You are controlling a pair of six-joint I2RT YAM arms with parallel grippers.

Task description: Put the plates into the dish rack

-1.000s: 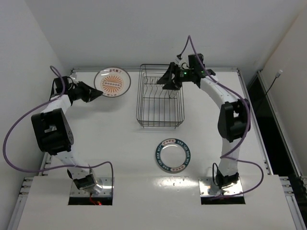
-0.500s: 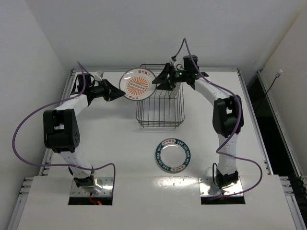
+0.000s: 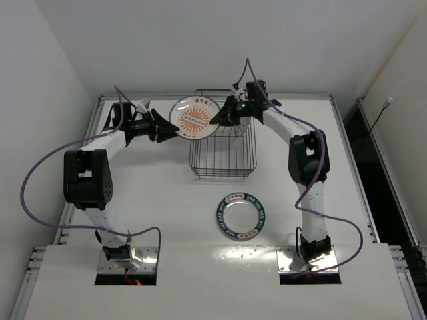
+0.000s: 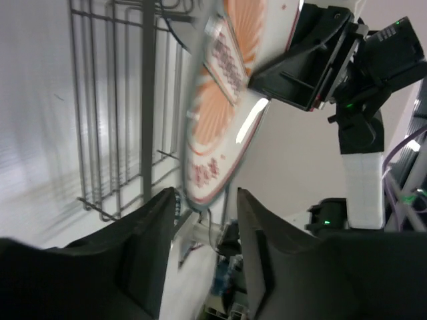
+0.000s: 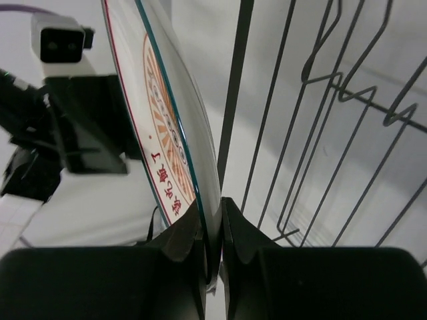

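The orange sunburst plate [image 3: 193,119] is held roughly level in the air at the back left corner of the dish rack [image 3: 222,143], a dark wire basket. My right gripper [image 3: 214,119] is shut on its right rim; in the right wrist view the rim [image 5: 160,120] is pinched between the jaws of the right gripper [image 5: 212,207]. My left gripper [image 3: 175,127] is open at the plate's left edge. In the left wrist view the plate [image 4: 220,133] hangs with a gap to each side between the spread fingers of the left gripper [image 4: 205,195]. A blue-rimmed plate [image 3: 240,215] lies flat on the table.
The rack's upright wires [image 5: 320,133] stand just right of the held plate. The blue-rimmed plate lies in front of the rack, between the two arm bases. White walls close the table at the back and sides.
The left gripper carried the sunburst plate from the back left over to the rack's corner. The right gripper moved left and shut on its rim. The left gripper then opened.
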